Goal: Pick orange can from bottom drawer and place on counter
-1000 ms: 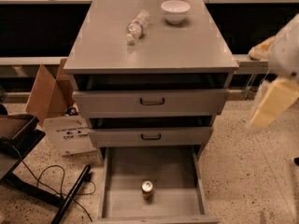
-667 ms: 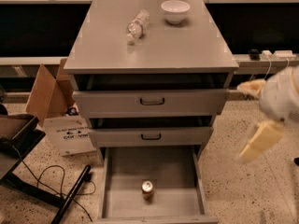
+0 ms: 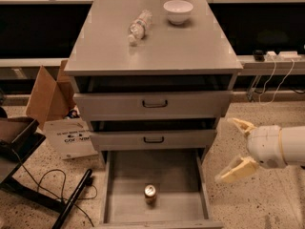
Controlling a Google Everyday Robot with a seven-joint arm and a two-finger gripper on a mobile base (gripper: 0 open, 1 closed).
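matte counter point(image 3: 190, 46), smooth plastic gripper point(image 3: 227, 150) beside bottom drawer point(image 3: 131, 175)

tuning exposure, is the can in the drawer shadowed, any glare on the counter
Camera view: orange can dim in the bottom drawer, top glinting; counter has soft sheen, no harsh glare; open end effector, right of the drawer, brightly lit.

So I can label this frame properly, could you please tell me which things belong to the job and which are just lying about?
Job: orange can, upright in the open bottom drawer; counter; claw, open, right of the drawer, apart from the can.
Lying about: water bottle and white bowl on the counter; cardboard box on the floor.
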